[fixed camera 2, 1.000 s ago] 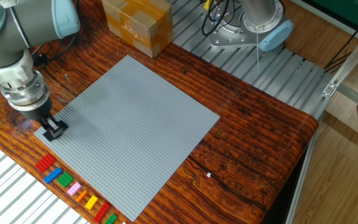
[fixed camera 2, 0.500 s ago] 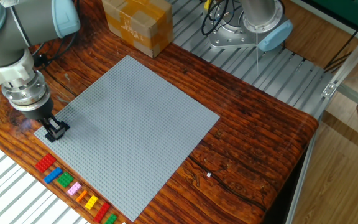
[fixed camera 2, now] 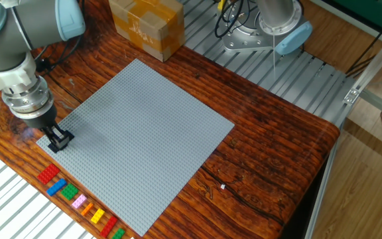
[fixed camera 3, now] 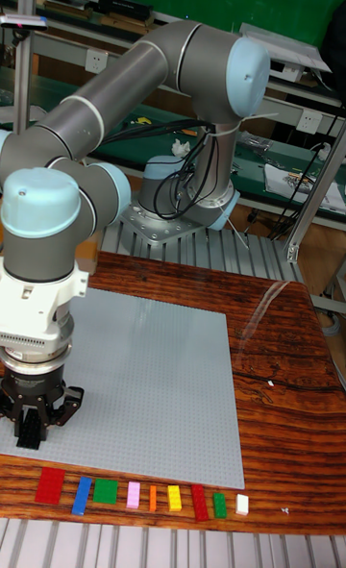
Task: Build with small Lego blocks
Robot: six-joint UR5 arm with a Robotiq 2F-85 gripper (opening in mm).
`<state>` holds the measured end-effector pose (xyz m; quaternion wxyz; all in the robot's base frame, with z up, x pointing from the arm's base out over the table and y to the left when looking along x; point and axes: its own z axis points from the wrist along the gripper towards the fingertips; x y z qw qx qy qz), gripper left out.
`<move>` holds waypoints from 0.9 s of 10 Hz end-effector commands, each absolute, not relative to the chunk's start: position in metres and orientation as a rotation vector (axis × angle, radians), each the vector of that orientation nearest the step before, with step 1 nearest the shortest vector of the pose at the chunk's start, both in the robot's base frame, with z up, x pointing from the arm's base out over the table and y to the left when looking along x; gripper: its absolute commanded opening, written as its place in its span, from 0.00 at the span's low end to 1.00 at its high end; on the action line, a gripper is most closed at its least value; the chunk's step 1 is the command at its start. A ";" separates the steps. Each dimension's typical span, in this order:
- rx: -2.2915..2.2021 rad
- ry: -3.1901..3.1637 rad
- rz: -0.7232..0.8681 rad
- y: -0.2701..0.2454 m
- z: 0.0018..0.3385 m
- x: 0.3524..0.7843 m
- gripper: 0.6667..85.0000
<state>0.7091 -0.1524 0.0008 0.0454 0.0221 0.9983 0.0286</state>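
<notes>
Gripper (fixed camera 2: 58, 139) sits low over the left corner of the grey baseplate (fixed camera 2: 144, 133), fingers pointing down at the plate's edge. In the tall fixed view the gripper (fixed camera 3: 29, 427) is at the near-left part of the plate (fixed camera 3: 154, 376). The black fingers are close together around something small and dark; cannot tell whether they are clenched on a black brick or merely closed, since fingers and any brick merge in colour.

Small Lego blocks lie in a row on the wooden table (fixed camera 2: 270, 153), just off the plate's near edge, apart from the gripper. In the tall fixed view, left to right:
- red block (fixed camera 3: 50, 484)
- blue block (fixed camera 3: 82, 495)
- green block (fixed camera 3: 105, 491)
- pink block (fixed camera 3: 133, 495)
- orange block (fixed camera 3: 153, 498), thin
- yellow block (fixed camera 3: 174, 498)
- a second red block (fixed camera 3: 199, 503)
- a second green block (fixed camera 3: 219, 505)
- a small white block (fixed camera 3: 242, 504) at the right end

The same row shows in the fixed view, running from the red block (fixed camera 2: 48, 174) toward the near edge of the picture.

A brown cardboard box (fixed camera 2: 146, 25) stands on the table beyond the plate's far corner. The arm's base (fixed camera 3: 178, 208) is mounted on a slatted metal surface behind the table.
</notes>
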 end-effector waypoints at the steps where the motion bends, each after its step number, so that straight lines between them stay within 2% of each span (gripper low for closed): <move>1: 0.096 3.039 0.106 -0.154 0.004 0.711 0.00; 9: 0.111 3.035 0.135 -0.151 0.003 0.712 0.00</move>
